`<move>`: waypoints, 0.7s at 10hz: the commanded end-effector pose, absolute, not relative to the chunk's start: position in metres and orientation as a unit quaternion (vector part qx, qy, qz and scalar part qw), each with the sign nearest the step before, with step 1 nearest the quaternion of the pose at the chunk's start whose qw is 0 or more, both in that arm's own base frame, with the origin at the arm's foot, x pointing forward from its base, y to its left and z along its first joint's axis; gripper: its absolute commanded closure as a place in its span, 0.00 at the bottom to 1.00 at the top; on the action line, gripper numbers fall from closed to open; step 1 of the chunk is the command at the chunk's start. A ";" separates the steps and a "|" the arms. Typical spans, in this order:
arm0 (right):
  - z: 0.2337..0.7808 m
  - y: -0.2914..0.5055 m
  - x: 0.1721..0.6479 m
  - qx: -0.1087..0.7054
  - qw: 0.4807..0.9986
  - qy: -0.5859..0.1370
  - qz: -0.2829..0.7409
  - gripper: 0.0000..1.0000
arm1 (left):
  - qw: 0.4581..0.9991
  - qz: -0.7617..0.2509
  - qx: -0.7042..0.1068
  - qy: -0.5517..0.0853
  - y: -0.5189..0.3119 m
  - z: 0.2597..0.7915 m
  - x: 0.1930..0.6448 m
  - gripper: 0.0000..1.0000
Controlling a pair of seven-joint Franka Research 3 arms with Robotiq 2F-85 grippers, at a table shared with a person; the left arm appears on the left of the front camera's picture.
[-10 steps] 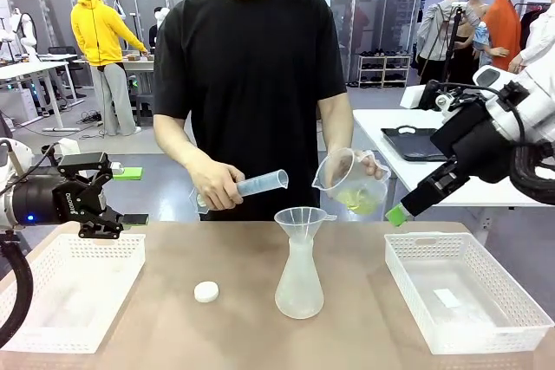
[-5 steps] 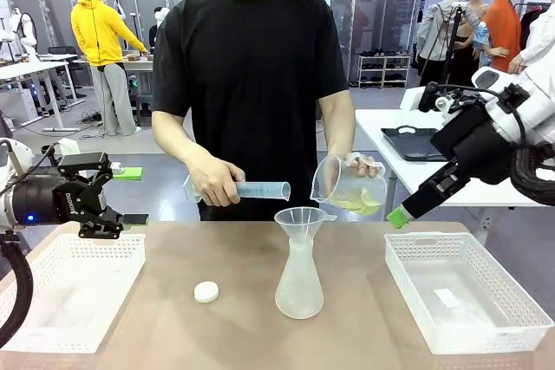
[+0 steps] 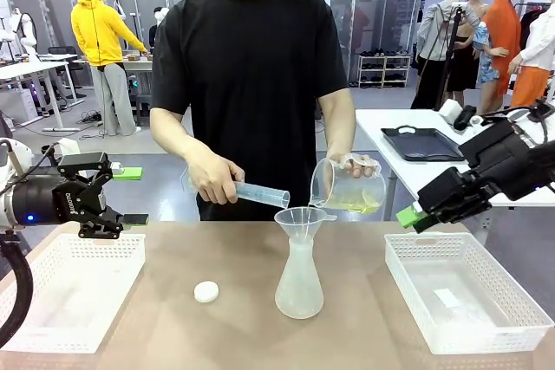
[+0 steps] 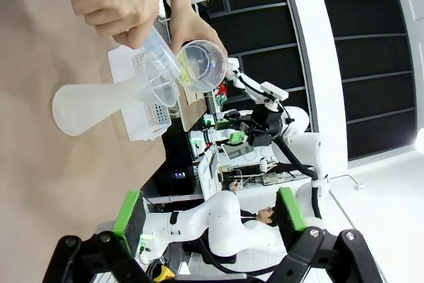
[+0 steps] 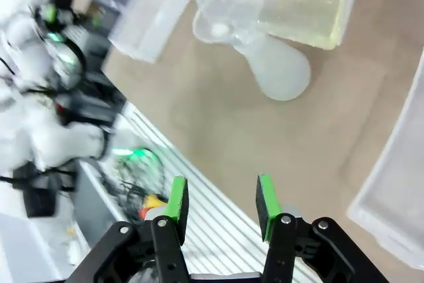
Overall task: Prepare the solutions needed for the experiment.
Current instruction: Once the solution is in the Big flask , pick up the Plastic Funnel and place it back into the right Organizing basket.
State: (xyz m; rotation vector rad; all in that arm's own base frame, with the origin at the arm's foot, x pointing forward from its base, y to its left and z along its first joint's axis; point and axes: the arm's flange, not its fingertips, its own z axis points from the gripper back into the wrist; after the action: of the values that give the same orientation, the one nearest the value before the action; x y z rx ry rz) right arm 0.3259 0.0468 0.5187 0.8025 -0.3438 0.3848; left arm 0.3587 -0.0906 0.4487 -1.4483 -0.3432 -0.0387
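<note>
Person at the far side of the counter (image 3: 217,335) holds a graduated cylinder (image 3: 260,191) in one hand (image 3: 212,184). It is tilted mouth-down over the funnel (image 3: 305,221), which is seated in the flask (image 3: 299,288). The tilt is for pouring, and the funnel widens the narrow neck.

The other hand (image 3: 357,165) keeps the beaker (image 3: 345,186) just beside the funnel. The solutions (image 3: 357,205) lie pale yellow-green in its bottom (probably queued to pour next).

Left end effector (image 3: 130,197): jaws spread wide, empty, above the left basket (image 3: 87,238).
Right end effector (image 3: 414,217): jaws partly apart, nothing between them, near the beaker and over the far rim of the right basket (image 3: 486,340).

The white cap (image 3: 205,292) lies loose beside the flask. The baskets hem both sides, and bare counter lies in front. The flask looks bottom-heavy, so a sideways brush is less likely to tip it.
</note>
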 end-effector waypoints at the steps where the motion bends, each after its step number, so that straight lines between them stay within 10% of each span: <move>1: 0.508 0.045 0.343 0.467 0.863 -0.155 0.117 0.47 | 0.729 -0.013 -0.667 -0.152 -0.092 0.451 0.359 0.00; 7: 0.472 0.033 0.351 0.550 0.823 -0.145 -0.002 0.47 | 0.729 -0.013 -0.667 -0.152 -0.092 0.451 0.359 0.00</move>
State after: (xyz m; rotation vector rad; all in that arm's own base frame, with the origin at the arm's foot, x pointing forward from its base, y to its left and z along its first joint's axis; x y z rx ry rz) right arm 0.3648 0.0269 0.4777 1.1764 -0.3017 -0.0163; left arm 0.3587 -0.0905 0.4487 -1.4483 -0.3433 -0.0385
